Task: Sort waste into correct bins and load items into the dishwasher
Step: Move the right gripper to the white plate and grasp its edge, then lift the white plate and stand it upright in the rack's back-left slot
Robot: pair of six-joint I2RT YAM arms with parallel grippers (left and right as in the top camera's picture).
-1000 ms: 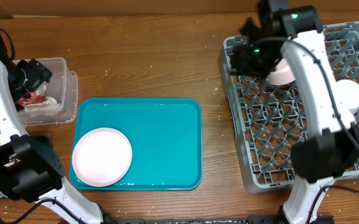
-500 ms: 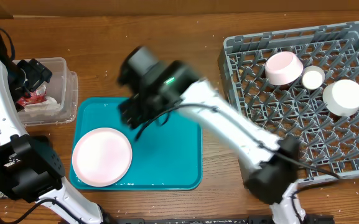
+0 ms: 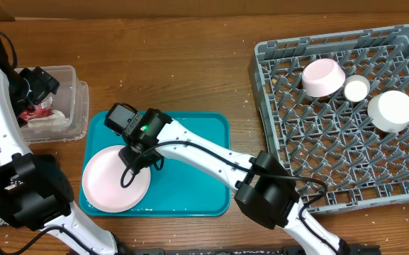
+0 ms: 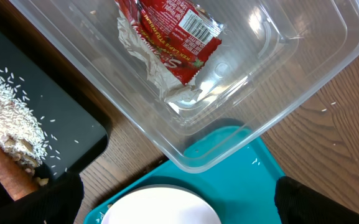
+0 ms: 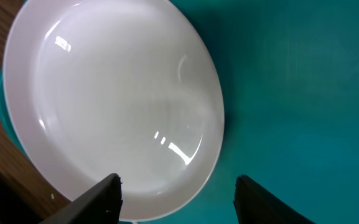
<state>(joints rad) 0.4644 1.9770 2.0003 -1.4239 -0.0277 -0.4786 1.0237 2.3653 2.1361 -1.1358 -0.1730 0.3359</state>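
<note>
The large pale pink round plate (image 3: 115, 178) lies flat in the near left corner of the teal tray (image 3: 190, 163), which sits on the wooden table (image 3: 190, 64). The right gripper (image 5: 178, 190) hovers over the plate's rim on the side towards the tray's middle. Its jaws are released and spread, and the wrist view shows the rim between the two fingertips (image 5: 101, 199) with nothing grasped. Whether the fingertips touch the plate cannot be told. The left gripper (image 4: 179, 208) hangs above the clear rectangular plastic tub (image 4: 303, 81), jaws released wide and holding nothing. The tub stands just beside the far left corner of the teal tray and contains the red sauce packet (image 4: 173, 37) lying on the crumpled white napkin (image 4: 167, 90). The shallow black rectangular tray (image 4: 73, 118) adjoins the tub and carries loose white rice grains (image 4: 5, 106) and the orange carrot-like stick (image 4: 2, 171). The grey dish rack (image 3: 261, 92) stands well apart to the right of the teal tray. Its far section holds the pinkish bowl (image 3: 323, 76), the small white cup (image 3: 356, 88) and the white bowl (image 3: 392, 110), set close together in a row.
</note>
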